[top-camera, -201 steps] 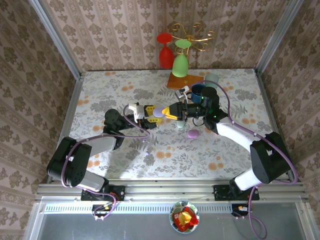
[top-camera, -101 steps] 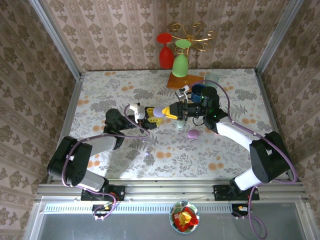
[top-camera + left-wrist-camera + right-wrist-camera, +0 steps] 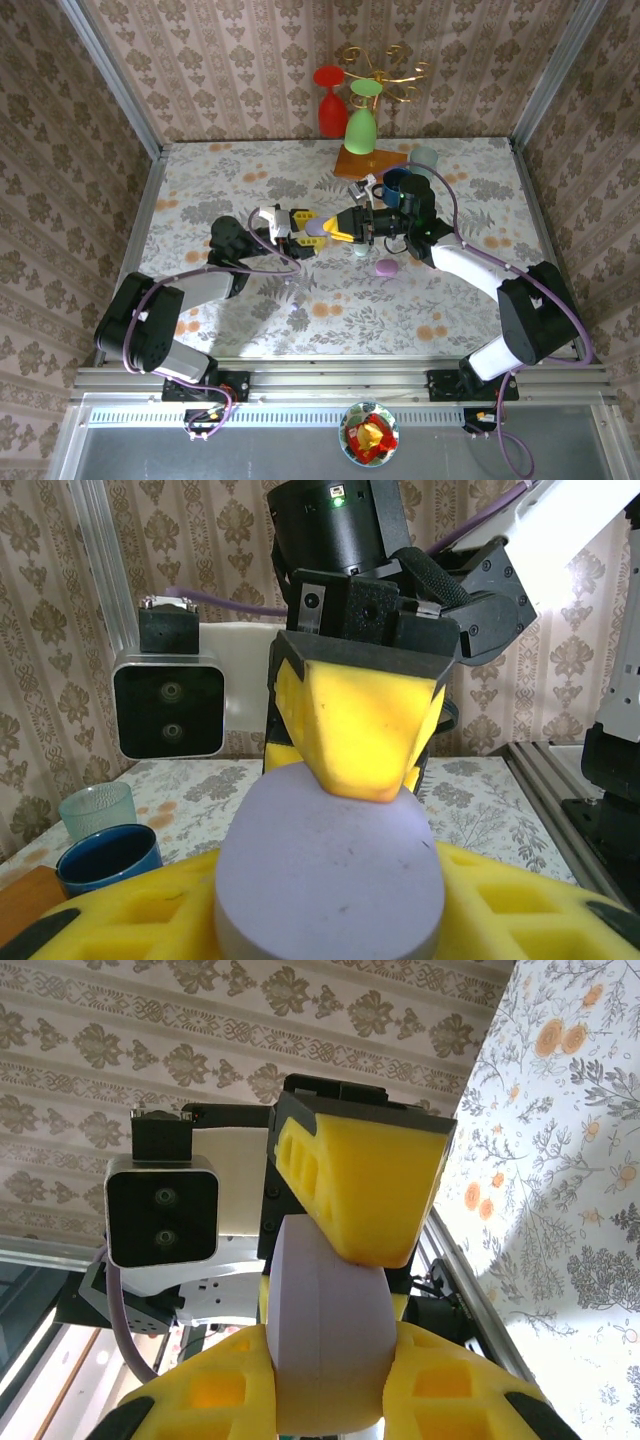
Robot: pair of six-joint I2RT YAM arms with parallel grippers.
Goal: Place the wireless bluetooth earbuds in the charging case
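Lilac case: my right tool clamps it; my left tool has eased wider, grip unclear, likely a handover.

- Case: in the top view, only its right end covered by the right gripper; in the left wrist view, its lower part is cut off.
- Left fingers: cut off by the lower edge; whether they press the case cannot be told.
- Pale thing by the right gripper: half hidden, too small to name.
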